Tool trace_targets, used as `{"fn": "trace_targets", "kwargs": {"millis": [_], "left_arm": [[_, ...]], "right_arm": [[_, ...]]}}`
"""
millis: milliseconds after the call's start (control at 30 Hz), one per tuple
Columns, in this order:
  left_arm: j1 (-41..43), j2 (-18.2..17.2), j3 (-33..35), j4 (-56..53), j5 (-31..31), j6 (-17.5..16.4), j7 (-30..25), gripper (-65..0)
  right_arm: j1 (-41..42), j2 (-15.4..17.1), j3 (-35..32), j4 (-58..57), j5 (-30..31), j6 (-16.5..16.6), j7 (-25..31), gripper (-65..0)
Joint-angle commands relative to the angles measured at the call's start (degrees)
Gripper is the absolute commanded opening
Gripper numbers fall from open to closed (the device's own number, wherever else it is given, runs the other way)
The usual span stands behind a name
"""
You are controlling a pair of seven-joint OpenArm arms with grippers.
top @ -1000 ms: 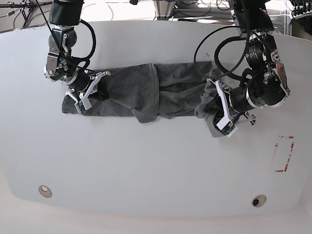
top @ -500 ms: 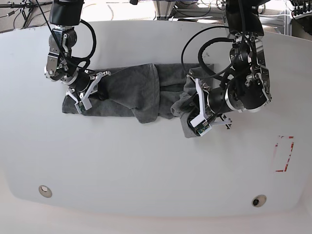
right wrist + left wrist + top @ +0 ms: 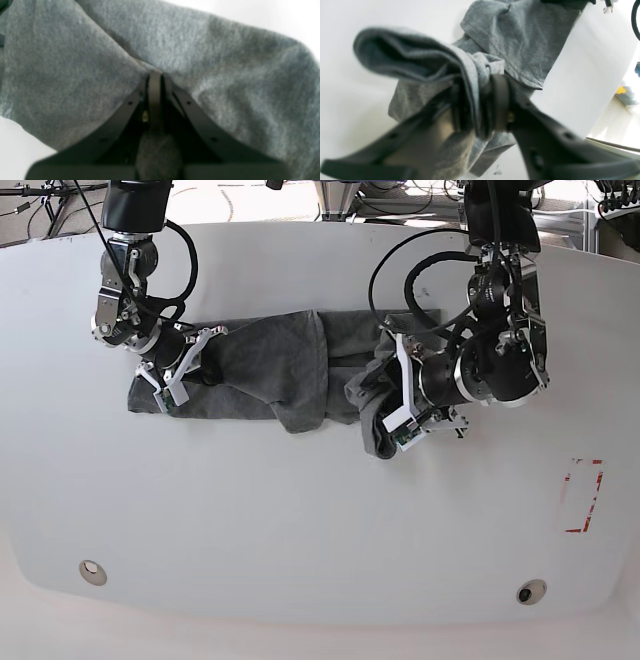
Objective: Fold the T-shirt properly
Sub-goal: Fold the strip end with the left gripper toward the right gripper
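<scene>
The dark grey T-shirt (image 3: 280,370) lies as a long band across the white table (image 3: 300,520). Its end on the base view's right is lifted and carried in over the middle. My left gripper (image 3: 385,405) holds that bunched end. In the left wrist view a thick fold of T-shirt (image 3: 520,37) sits pinched between the pads of the left gripper (image 3: 476,105). My right gripper (image 3: 195,365) rests on the opposite end. In the right wrist view the right gripper (image 3: 155,77) is shut, with the T-shirt (image 3: 75,62) creased into its tips.
A red-outlined rectangle (image 3: 583,495) is marked on the table at the base view's right. Two round inserts (image 3: 92,571) (image 3: 531,591) sit near the front edge. Black cables (image 3: 400,260) loop behind the left arm.
My left gripper has travelled toward the shirt's middle, dragging the shirt's end with it and folding it over. The right gripper and its end have stayed put.
</scene>
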Motion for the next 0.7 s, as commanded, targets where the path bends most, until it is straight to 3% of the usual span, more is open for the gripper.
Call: {"fn": "trace_targets", "kwargs": {"millis": [0, 200, 433, 567, 667], "left_arm": [[-1.34, 0.61, 0.06, 0.75, -1.38, -0.06, -1.21, -36.9], [-1.43, 4.66, 3.84, 0.75, -2.69, -0.06, -1.21, -26.8], [-3.8, 5.1, 8.24, 1.1, -10.78, -0.06, -1.21, -26.2], [-4.86, 3.25, 3.4, 1.1, -11.57, -0.06, -1.21, -26.2], [-5.21, 0.53, -5.21, 0.66, -11.49, -0.06, -1.21, -26.4]], "right_arm": [[-0.25, -0.7, -0.18, -0.01, -2.72, -0.34, -3.43, -62.6], [-0.25, -1.06, -0.18, -0.01, -2.72, -0.34, -3.43, -62.6], [-0.25, -1.67, -0.18, -0.01, -2.72, -0.34, -3.43, -62.6], [-0.25, -2.37, -0.18, -0.01, -2.89, -0.34, -3.43, -62.6], [-0.25, -2.46, -0.18, -0.01, -2.98, -0.34, -3.43, -62.6]]}}
